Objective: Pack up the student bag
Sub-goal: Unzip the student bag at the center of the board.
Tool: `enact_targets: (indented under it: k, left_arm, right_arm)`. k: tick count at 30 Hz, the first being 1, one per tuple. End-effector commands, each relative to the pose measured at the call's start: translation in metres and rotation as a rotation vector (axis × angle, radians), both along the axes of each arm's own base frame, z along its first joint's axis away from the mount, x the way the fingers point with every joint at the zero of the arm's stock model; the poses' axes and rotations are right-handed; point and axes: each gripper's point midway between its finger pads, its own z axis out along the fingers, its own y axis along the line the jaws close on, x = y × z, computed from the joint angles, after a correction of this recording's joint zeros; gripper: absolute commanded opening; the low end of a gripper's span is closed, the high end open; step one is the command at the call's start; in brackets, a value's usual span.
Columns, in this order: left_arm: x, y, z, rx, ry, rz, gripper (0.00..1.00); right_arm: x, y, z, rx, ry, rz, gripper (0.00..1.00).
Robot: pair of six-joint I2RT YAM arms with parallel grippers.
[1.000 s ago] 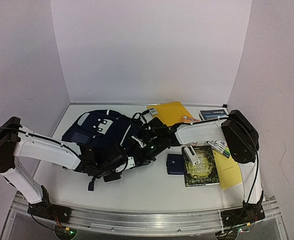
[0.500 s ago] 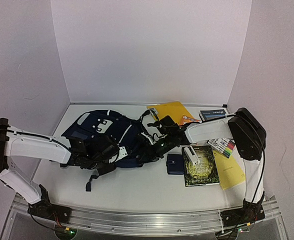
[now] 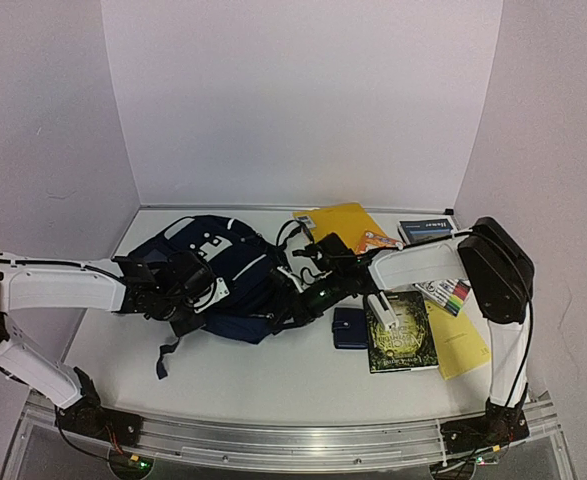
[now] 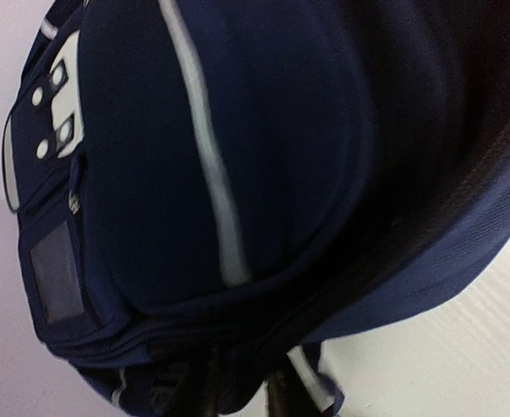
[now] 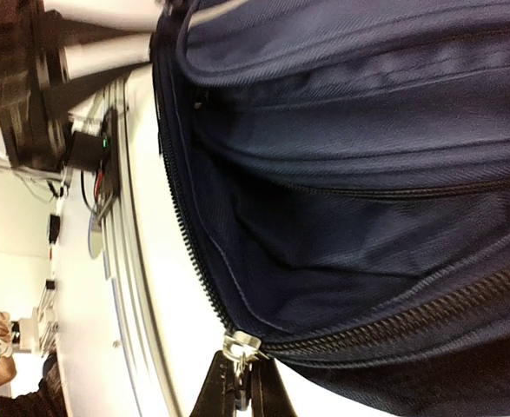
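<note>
Position: navy-blue striped fabric backpack (image 3: pixel 228 280) lies left of centre on white table (image 3: pixel 273 380); right gripper (image 5: pixel 240 387) pinched closed on silver zipper pull (image 5: pixel 237 346); left gripper (image 3: pixel 201 292) against backpack's side, aperture unreadable. Risk: unanchored backpack drags with the tug, or pull slips out.

Even bright light, blurry left-wrist view

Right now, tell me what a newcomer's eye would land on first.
The big navy bag, lying left of centre, draws the eye first. In the right wrist view, the right hand pinches a zip pull at the bag's edge. To the right lie a yellow folder at the back, and nearer, a dark book and a small wallet.
</note>
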Motion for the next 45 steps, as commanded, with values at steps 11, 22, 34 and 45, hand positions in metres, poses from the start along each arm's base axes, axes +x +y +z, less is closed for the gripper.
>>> enact_targets:
  k: [11, 22, 34, 45]
  left_arm:
    - [-0.066, -0.092, 0.039, -0.252, -0.029, -0.268, 0.59]
    - [-0.062, -0.133, 0.003, -0.269, 0.014, -0.345, 0.56]
    - [-0.057, -0.058, -0.005, -0.075, 0.009, -0.159, 0.0]
    - [-0.043, 0.017, -0.011, 0.13, -0.001, 0.033, 0.0]
  right_arm:
    - [-0.032, 0.026, 0.015, -0.003, 0.115, 0.063, 0.0]
    - [-0.033, 0.027, 0.022, 0.014, 0.119, 0.065, 0.0]
    - [0.02, -0.028, 0.007, -0.016, 0.109, -0.069, 0.0]
    - [0.074, -0.083, -0.022, -0.111, 0.074, -0.177, 0.0]
